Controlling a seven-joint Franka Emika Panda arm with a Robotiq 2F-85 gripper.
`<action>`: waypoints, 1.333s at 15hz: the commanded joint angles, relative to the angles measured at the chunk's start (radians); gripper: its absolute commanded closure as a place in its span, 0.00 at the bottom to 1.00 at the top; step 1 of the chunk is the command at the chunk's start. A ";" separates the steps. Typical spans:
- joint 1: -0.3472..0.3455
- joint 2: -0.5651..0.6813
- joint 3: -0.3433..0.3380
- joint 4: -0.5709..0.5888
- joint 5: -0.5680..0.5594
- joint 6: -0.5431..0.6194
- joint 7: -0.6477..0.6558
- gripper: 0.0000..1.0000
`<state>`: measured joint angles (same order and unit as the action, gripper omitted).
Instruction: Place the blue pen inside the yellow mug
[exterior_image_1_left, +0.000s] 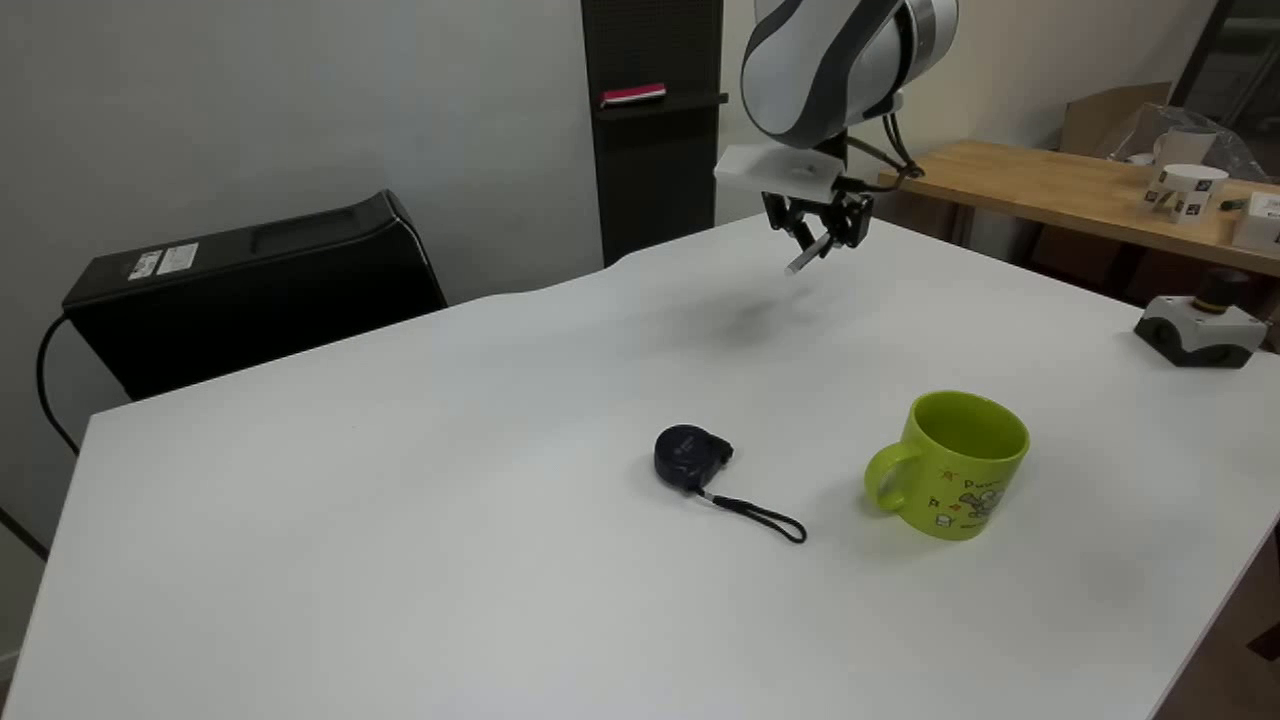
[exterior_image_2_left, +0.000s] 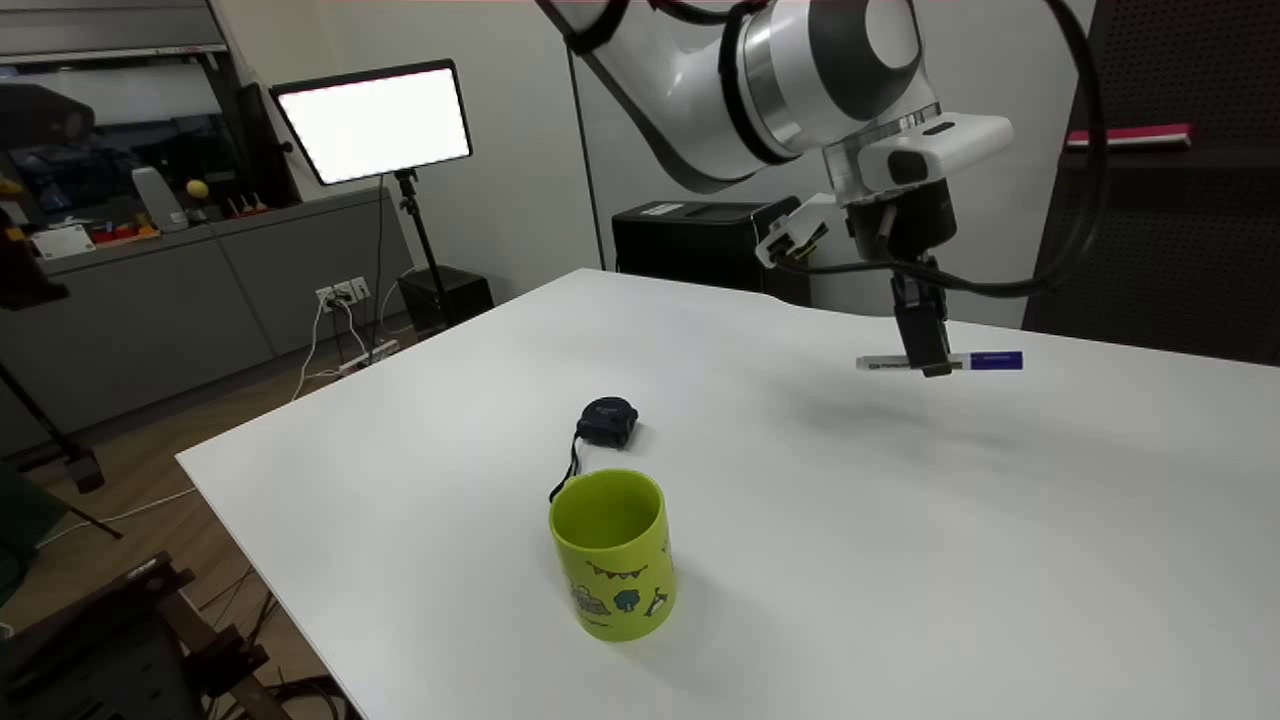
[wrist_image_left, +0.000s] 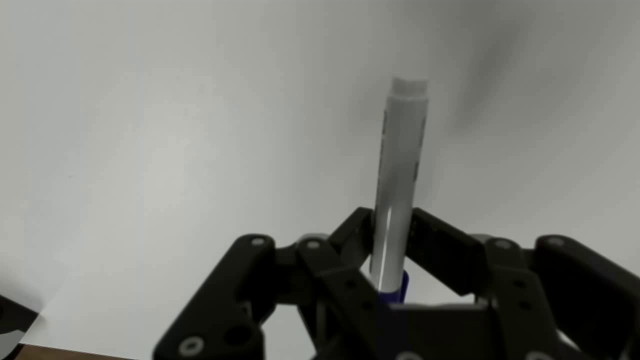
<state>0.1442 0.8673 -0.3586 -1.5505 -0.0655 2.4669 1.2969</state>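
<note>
White and smooth, our table (exterior_image_1_left: 400, 540) fronts a grey wall (exterior_image_1_left: 300, 120). Our gripper (wrist_image_left: 393, 225) pinches the slender pen (wrist_image_left: 399, 175); our mug (exterior_image_1_left: 950, 475) is cylindrical.

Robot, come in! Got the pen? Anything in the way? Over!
Gripper shut on pen, above table. Pen not in mug yet. Tape measure near mug, probably not in the way.
</note>
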 joint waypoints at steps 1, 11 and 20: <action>0.041 -0.071 -0.002 -0.053 -0.052 -0.007 0.039 0.94; 0.170 -0.274 -0.010 -0.358 -0.248 0.097 0.045 0.94; 0.216 -0.516 -0.081 -0.741 -0.454 0.295 0.163 0.94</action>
<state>0.3234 0.4700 -0.3942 -2.1387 -0.4243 2.7022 1.3699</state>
